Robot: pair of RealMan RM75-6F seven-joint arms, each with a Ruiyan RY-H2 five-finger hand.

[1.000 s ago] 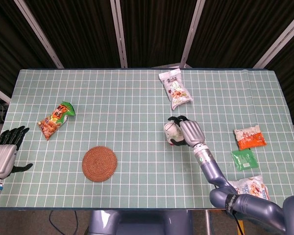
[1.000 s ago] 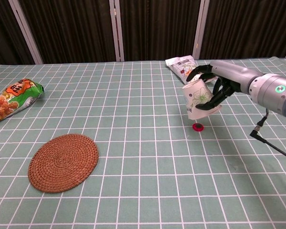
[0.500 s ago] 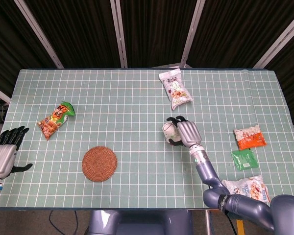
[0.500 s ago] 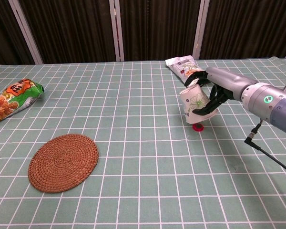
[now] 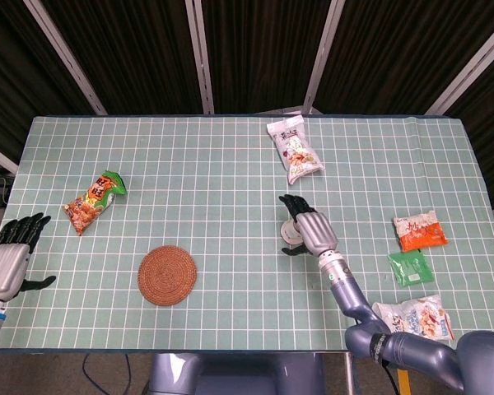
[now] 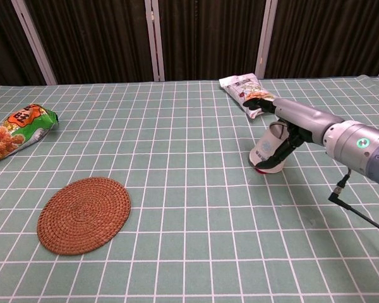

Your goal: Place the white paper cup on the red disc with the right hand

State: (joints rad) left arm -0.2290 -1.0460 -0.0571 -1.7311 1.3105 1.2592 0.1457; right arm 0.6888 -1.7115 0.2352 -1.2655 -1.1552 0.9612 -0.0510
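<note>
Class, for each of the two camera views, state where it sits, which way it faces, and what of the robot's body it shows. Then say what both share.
Head view: high above the near edge, looking steeply down on the table; shows the left hand and right hand.
Chest view: low, facing across the table; shows only the right hand.
Shared: right hand at the white paper cup, woven mat, snack bags.

the table [image 6: 177, 240] wears a pale green cloth ruled in a white grid. the white paper cup [image 6: 270, 149] carries a faint printed motif and stands over the red disc [image 6: 260, 170], and the woven mat [image 6: 83, 214] is rust brown. the snack bag [image 6: 16, 130] is green and orange, and the right hand [image 6: 284, 123] is silver-grey with black fingers.
</note>
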